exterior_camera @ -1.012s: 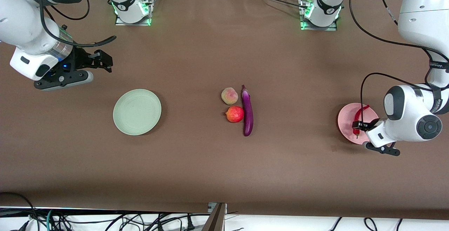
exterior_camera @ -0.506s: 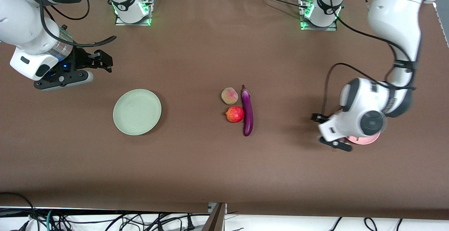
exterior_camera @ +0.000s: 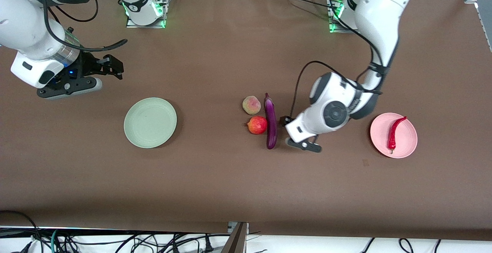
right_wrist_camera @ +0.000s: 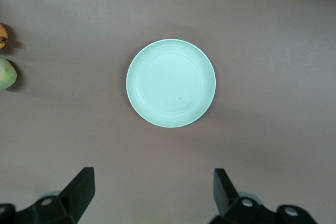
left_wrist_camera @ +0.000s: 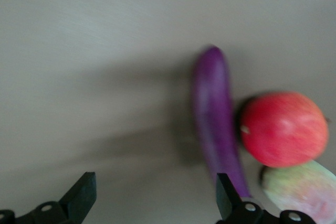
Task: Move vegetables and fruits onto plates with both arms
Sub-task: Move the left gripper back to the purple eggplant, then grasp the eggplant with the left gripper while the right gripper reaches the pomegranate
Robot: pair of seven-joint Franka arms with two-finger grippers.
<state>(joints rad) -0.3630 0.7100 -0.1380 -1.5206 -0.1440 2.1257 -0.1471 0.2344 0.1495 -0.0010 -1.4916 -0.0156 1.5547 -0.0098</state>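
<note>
Light falls evenly from above on my brown tabletop (exterior_camera: 215, 53), bright enough and free of glare, and every shadow is soft. The one under my left tool (exterior_camera: 286, 130) spreads faintly toward the eggplant (exterior_camera: 271, 122). My left wrist view is smeared: the eggplant (left_wrist_camera: 215, 140), pomegranate (left_wrist_camera: 283, 129) and peach (left_wrist_camera: 302, 190) all have fuzzy edges. My right wrist view is sharp, with the green plate (right_wrist_camera: 170, 83) crisp-rimmed and thinly shadowed.

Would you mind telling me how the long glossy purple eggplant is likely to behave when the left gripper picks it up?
The long glossy purple eggplant looks smooth, so it may slip between the open left gripper fingers. Being long, it could tilt if gripped off-centre. It lies against the round red-orange fruit, which may roll if nudged.
</note>
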